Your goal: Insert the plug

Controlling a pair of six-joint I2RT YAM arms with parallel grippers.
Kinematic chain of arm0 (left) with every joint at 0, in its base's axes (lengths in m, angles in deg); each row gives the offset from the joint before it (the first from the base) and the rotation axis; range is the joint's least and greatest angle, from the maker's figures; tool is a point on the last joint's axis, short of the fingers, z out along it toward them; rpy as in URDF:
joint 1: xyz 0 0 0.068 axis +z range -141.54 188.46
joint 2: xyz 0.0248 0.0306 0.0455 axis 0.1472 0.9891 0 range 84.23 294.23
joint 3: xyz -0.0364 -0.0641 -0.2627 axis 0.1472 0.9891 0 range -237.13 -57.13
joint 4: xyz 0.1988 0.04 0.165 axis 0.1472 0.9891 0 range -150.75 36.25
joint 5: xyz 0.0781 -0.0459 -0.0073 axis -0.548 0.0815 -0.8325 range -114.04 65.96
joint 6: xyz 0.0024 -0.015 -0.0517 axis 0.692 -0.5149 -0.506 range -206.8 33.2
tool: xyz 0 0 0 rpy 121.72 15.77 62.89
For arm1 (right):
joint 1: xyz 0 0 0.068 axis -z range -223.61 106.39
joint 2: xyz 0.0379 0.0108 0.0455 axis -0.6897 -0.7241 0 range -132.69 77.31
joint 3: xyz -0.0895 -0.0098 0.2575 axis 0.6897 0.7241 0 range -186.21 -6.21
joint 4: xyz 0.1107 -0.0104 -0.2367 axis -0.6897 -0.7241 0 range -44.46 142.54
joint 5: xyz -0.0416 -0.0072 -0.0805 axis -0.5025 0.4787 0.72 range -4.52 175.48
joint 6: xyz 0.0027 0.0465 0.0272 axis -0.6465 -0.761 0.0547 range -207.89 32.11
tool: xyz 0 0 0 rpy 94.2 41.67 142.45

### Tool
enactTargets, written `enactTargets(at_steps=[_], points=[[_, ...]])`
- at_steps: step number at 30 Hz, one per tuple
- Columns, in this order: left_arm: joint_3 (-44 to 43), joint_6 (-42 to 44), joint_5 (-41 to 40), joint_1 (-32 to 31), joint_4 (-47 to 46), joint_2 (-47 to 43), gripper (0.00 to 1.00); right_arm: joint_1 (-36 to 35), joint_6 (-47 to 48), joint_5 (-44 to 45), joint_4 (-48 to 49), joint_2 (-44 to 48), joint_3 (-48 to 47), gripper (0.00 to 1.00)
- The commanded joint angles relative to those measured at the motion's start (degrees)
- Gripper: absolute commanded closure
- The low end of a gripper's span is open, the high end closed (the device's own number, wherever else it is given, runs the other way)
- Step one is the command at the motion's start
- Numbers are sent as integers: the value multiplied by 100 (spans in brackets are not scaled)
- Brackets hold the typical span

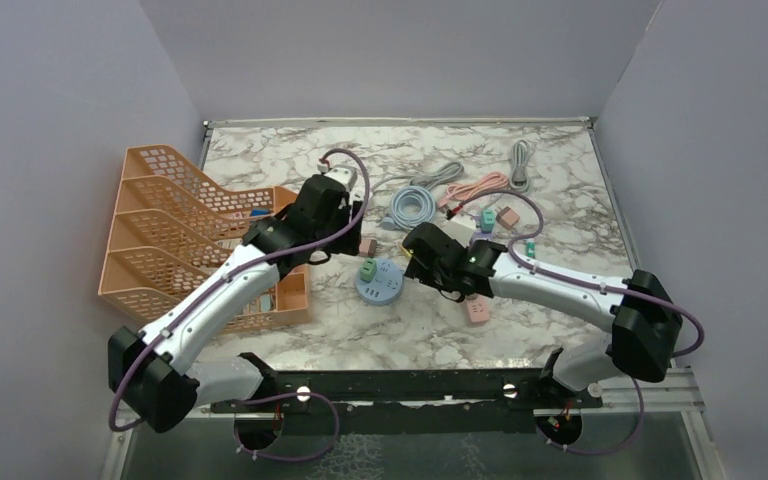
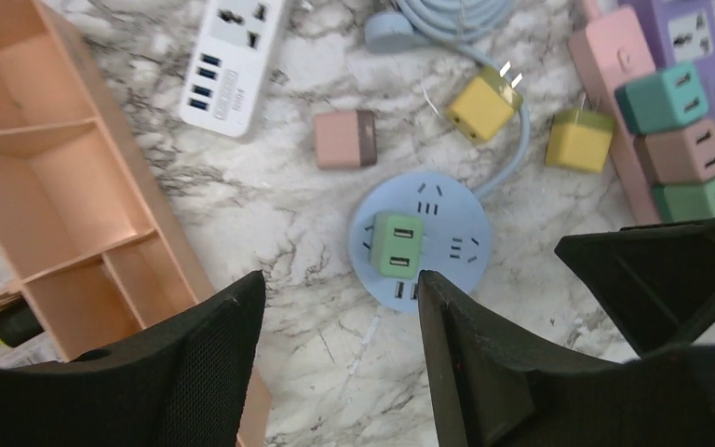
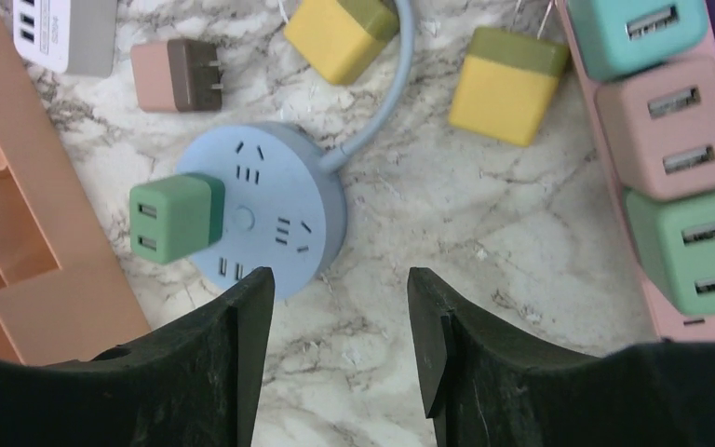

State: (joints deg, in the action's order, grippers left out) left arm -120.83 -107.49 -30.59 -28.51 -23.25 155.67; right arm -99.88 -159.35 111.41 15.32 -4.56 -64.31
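A green plug (image 2: 397,244) stands seated in the round blue socket hub (image 2: 447,233) on the marble table, seen also as the green plug (image 3: 175,216) on the hub (image 3: 270,219). My left gripper (image 2: 340,298) hovers above the table behind and left of the hub, open, with bare marble between its fingers. My right gripper (image 3: 340,289) hangs open over the hub's near right edge, holding nothing. In the top view the plug (image 1: 368,270) and hub (image 1: 380,283) lie between the two wrists.
An orange file organizer (image 1: 190,235) stands left of the hub. A white power strip (image 2: 233,56), a pink adapter (image 2: 344,140) and two yellow adapters (image 2: 482,107) lie behind it. A pink strip with three adapters (image 3: 670,140) lies to the right, coiled cables (image 1: 415,205) at the back.
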Motion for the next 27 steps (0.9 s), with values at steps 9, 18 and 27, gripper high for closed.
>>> enactTargets(at_steps=[9, 18, 27], points=[[233, -456, -1179, 140, -824, -1255, 34, 828, 3271, -51, 727, -1432, -1289, 44], [286, -432, -1067, 146, -946, -1269, 34, 916, 5223, -360, 658, -2637, -2004, 43], [311, -463, -1103, 146, -947, -1222, 34, 1003, 5581, -548, 829, -2999, -2064, 39]])
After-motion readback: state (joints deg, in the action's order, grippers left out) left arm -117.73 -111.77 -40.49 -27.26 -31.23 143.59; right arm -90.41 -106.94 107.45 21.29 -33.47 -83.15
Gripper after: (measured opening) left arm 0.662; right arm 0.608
